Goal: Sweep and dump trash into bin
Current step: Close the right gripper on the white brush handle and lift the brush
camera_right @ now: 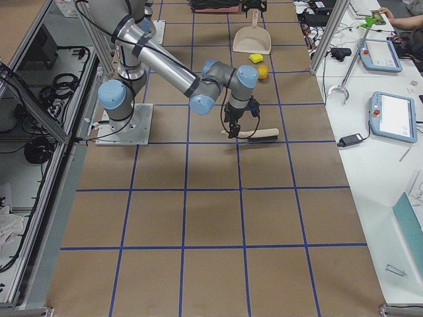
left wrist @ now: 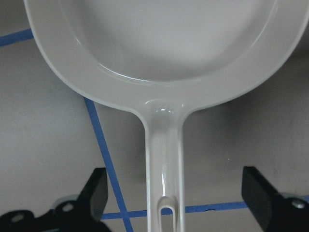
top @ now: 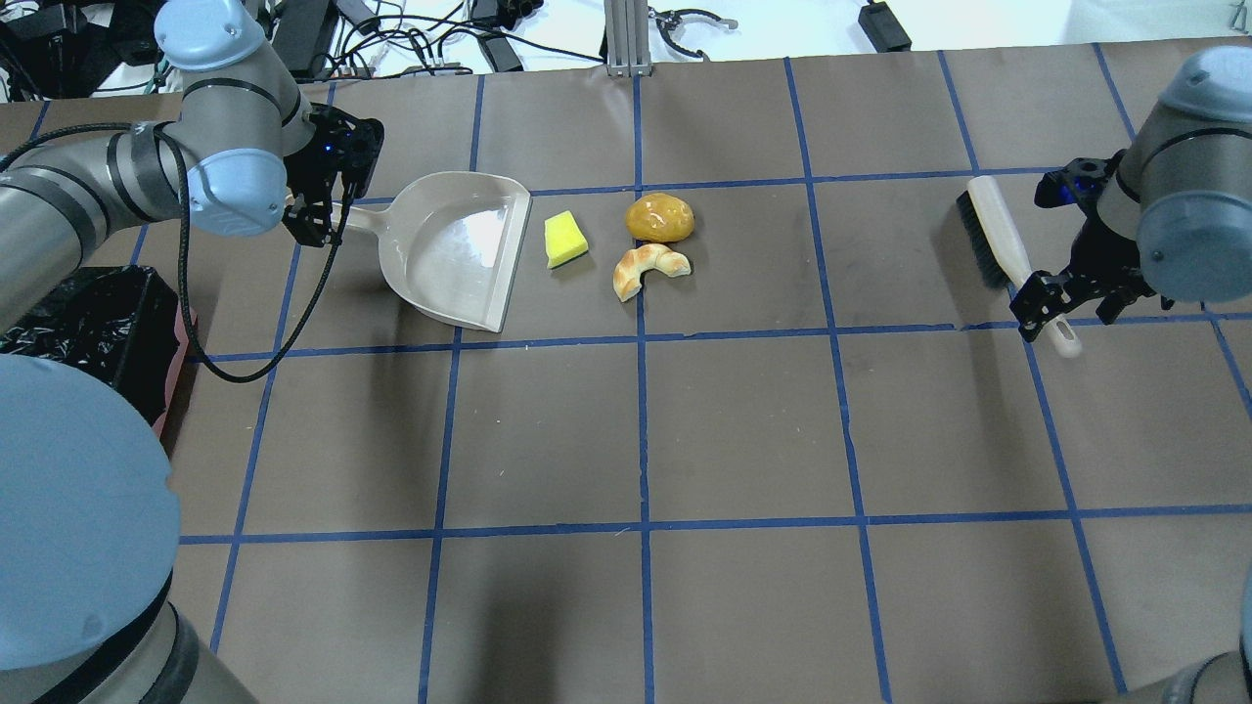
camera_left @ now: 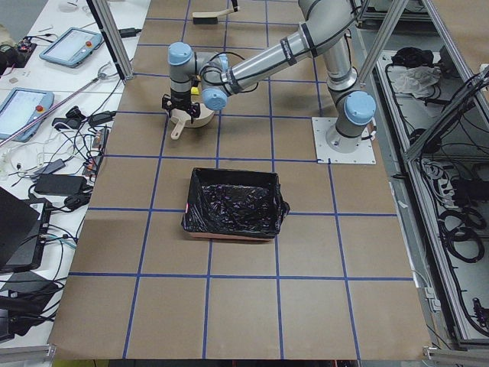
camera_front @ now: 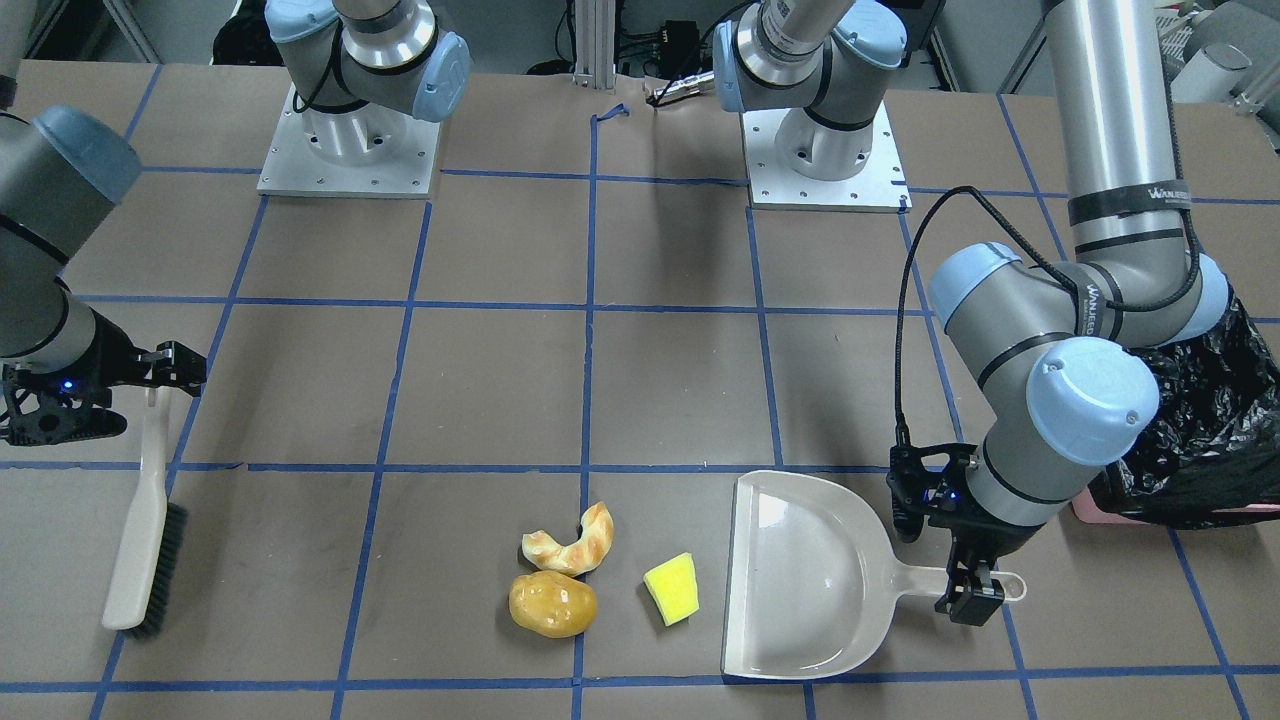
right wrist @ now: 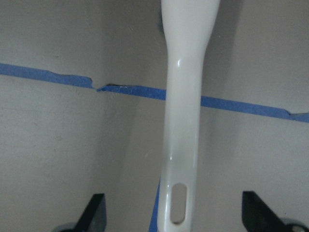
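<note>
— Black crinkly plastic lines the bin [top: 117,313], which sits at the far left of the table [top: 743,430], nearer the robot than anything else. The left side view shows only bag inside it

— Next along, the left gripper [top: 326,223]?

— Its fingers stand wide apart on either side of the handle of the dustpan [top: 440,244], touching nothing. The pan lies flat with its mouth turned rightward. If the fingers close off-centre, one would likely nudge the handle first and swing the mouth away

— And the trash [camera_front: 552,604] lies beyond that mouth?

— Yes. The yellow sponge wedge [top: 565,239] is just beside the lip. Then come the golden-brown lump [top: 660,217] and the tan croissant piece [top: 646,269], close together; whether they touch cannot be told. The lump looks round and glossy, so a stroke could send it rolling past the pan. The wedge might slip under the lip if the pan tilts up

— Far right?

— The brush [top: 993,235] lies well apart from the trash. The right gripper [top: 1068,305] straddles its handle end, fingers spread, gripping nothing. A hold that near the end may let the bristle head twist mid-sweep. On the carry to the bin, a forward tip could spill the lump
</note>
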